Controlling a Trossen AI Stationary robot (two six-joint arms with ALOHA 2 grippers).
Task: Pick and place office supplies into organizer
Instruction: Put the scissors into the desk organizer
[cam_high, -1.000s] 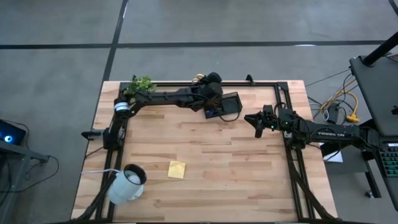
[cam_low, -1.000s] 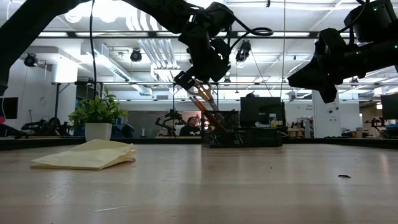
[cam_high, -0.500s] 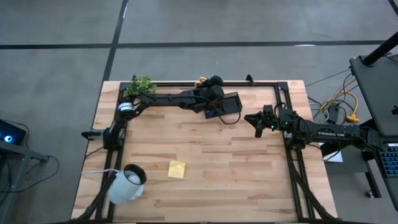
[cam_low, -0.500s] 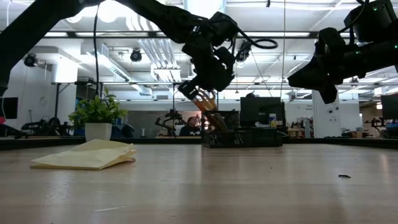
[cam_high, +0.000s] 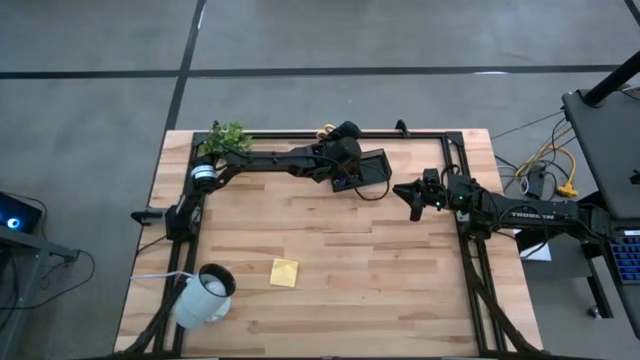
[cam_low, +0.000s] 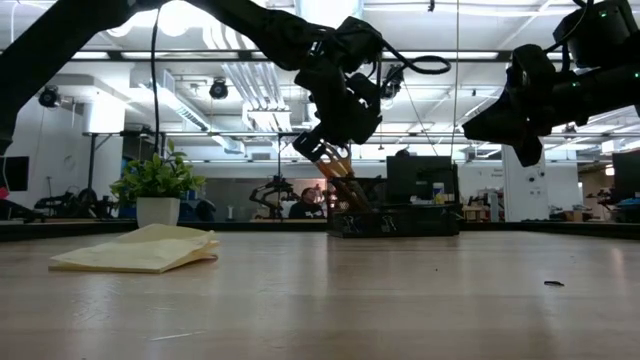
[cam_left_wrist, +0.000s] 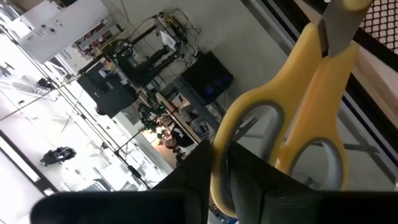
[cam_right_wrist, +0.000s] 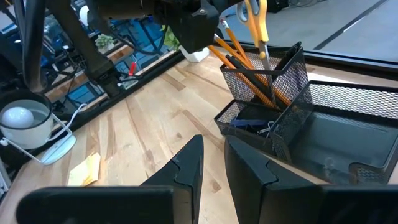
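Observation:
The black mesh organizer (cam_high: 375, 170) stands at the far middle of the table and also shows in the right wrist view (cam_right_wrist: 323, 118). Orange pencils (cam_right_wrist: 239, 53) lean in its tall corner compartment. My left gripper (cam_high: 345, 160) is over that compartment, shut on the yellow-handled scissors (cam_right_wrist: 256, 18), whose blades point down into it among the pencils. My right gripper (cam_high: 410, 192) hovers just right of the organizer, empty, its fingers a narrow gap apart (cam_right_wrist: 213, 155). The yellow sticky-note pad (cam_high: 284, 272) lies flat on the table toward the near edge. My left gripper pinches the rim of one handle loop (cam_left_wrist: 217, 177) of the scissors between its two fingers. The handles are up and the blades hang down into the organizer's pencil compartment. Whether the blade tips rest on its bottom is hidden by the mesh.
A white desk lamp stands at the near left corner. A small green plant (cam_high: 225, 135) stands at the far left. A tiny dark bit (cam_low: 553, 283) lies on the table at the right. A black frame runs around the table's edges.
My left gripper, still shut on the scissors, has shifted a little toward the table's right edge and slightly down over the organizer's pencil compartment. My right gripper has kept still.

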